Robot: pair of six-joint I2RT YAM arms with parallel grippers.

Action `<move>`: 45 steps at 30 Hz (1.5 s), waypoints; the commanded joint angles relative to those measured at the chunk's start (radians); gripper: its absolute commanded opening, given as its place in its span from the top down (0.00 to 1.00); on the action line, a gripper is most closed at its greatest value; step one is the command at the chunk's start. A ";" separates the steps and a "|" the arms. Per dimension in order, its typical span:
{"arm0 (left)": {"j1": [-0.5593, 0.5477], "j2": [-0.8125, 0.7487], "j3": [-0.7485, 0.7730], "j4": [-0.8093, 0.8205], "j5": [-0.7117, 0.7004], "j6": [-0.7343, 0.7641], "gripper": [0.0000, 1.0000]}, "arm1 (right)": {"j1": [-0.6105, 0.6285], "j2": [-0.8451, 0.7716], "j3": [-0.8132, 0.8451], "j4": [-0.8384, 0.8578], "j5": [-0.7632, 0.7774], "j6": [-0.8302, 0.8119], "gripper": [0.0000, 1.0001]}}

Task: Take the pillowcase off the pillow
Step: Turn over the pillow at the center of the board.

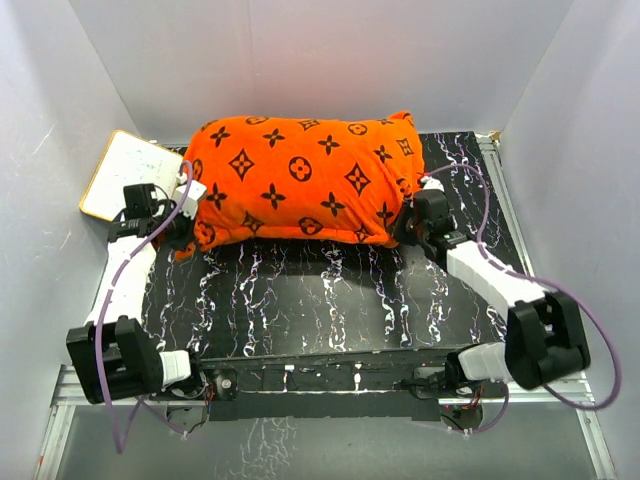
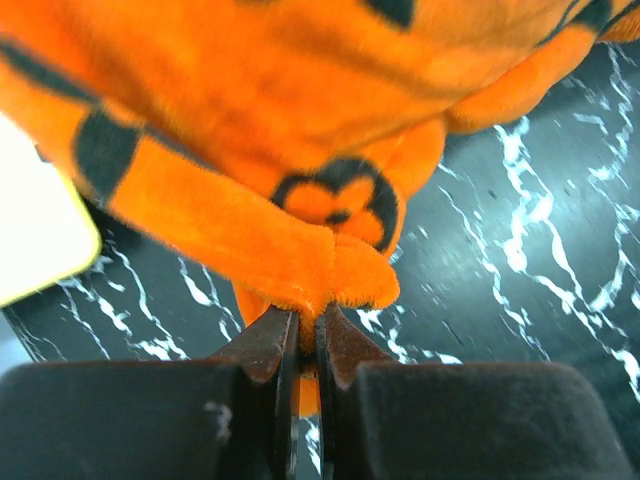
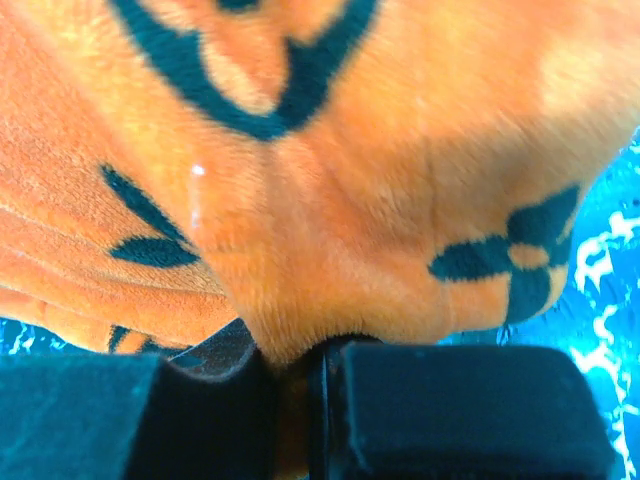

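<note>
The orange pillowcase (image 1: 300, 180) with dark brown motifs lies stuffed and plump across the back of the black marbled table (image 1: 320, 300). The white pillow is hidden inside it. My left gripper (image 1: 186, 228) is at the case's near left corner, shut on a fold of orange fabric (image 2: 330, 280) that pokes up between its fingers (image 2: 262, 345). At the near right corner my right gripper (image 1: 410, 228) is shut on the pillowcase (image 3: 330, 250) too, with plush bunched between its jaws.
A white wood-framed board (image 1: 125, 175) lies at the back left, partly under the pillowcase's left end, and shows as a pale yellowish edge (image 2: 35, 240) in the left wrist view. White walls enclose the table on three sides.
</note>
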 commanded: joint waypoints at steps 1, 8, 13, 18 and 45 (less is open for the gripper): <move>-0.007 -0.110 -0.024 -0.183 0.055 0.052 1.00 | 0.009 -0.193 -0.087 -0.027 0.043 0.036 0.92; -0.001 -0.112 0.250 -0.351 0.127 -0.064 1.00 | 0.010 -0.522 -0.097 -0.135 0.098 -0.013 0.92; -0.001 -0.101 0.550 -0.450 0.180 -0.153 1.00 | 0.010 -0.631 0.013 -0.232 0.103 -0.028 0.92; -0.001 -0.124 0.797 -0.508 0.151 -0.148 1.00 | 0.010 -0.674 0.189 -0.330 0.107 -0.033 0.92; -0.160 0.422 0.776 -0.009 -0.289 -0.186 0.69 | -0.099 0.259 0.689 -0.359 0.108 0.036 0.85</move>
